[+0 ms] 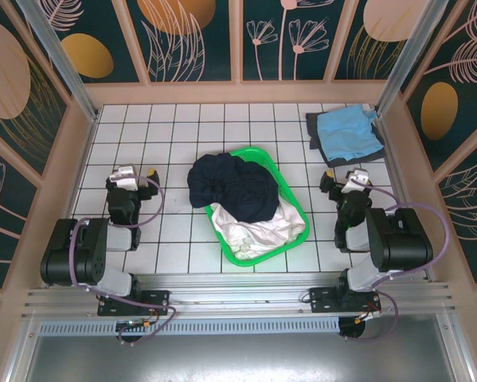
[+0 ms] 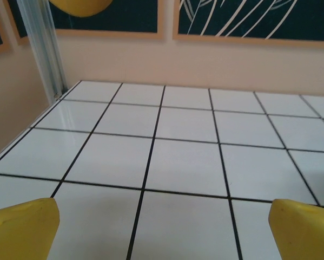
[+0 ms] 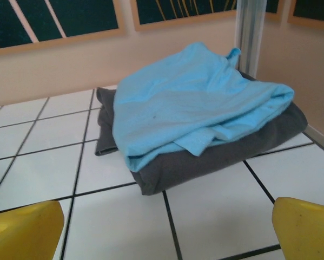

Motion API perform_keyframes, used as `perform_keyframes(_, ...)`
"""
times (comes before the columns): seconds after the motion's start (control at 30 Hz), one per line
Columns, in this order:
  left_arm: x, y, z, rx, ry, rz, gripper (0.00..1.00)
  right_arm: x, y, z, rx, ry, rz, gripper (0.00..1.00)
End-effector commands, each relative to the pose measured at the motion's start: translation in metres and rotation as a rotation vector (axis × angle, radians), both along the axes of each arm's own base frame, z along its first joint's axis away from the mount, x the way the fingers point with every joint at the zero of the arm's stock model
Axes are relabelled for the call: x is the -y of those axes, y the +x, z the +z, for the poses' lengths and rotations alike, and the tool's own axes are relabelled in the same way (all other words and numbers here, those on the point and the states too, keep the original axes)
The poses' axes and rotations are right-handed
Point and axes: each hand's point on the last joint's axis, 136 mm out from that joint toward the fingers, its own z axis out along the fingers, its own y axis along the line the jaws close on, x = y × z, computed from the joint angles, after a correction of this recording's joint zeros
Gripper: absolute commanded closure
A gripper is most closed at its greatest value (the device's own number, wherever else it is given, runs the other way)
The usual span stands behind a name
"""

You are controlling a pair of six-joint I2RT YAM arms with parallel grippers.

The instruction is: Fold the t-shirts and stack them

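A crumpled dark navy t-shirt (image 1: 232, 188) lies heaped on the green basket (image 1: 294, 208) at mid-table, over white cloth (image 1: 250, 235). At the back right corner a folded light blue t-shirt (image 1: 348, 131) (image 3: 194, 100) rests on a folded dark grey t-shirt (image 1: 326, 151) (image 3: 216, 160). My left gripper (image 1: 134, 172) (image 2: 164, 227) stands open over bare tiles at the left, well apart from the basket. My right gripper (image 1: 348, 181) (image 3: 167, 230) is open too, just in front of the folded stack, not touching it. The yellow fingertips (image 3: 24, 227) hold nothing.
The table (image 1: 182, 143) is white tile with black lines, walled by peach panels on three sides. A metal post (image 3: 251, 32) stands right behind the stack. A rail (image 1: 238, 298) runs along the near edge by the arm bases.
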Motion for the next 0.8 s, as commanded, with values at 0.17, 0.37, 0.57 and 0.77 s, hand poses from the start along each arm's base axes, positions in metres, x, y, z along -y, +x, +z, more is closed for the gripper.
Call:
perform_keyframes(0.17,0.005,0.027,0.097,-0.113,-0.531,0.112,0.01,0.009,-0.021,0.063,0.055,0.574,-0.213,0.01)
perform_keyframes(0.37,0.057,0.038,0.088,-0.232,-0.632,-0.12,0.01,-0.066,-0.046,0.052,-0.16,0.715,0.179,0.01)
perform_keyframes(0.57,0.135,0.051,0.086,-0.306,-0.49,-0.381,0.01,-0.13,-0.097,0.035,-0.392,0.502,0.271,0.01)
perform_keyframes(0.77,0.194,0.077,0.059,-0.444,-0.327,-0.479,0.01,-0.151,-0.145,0.001,-0.631,0.449,0.219,0.01)
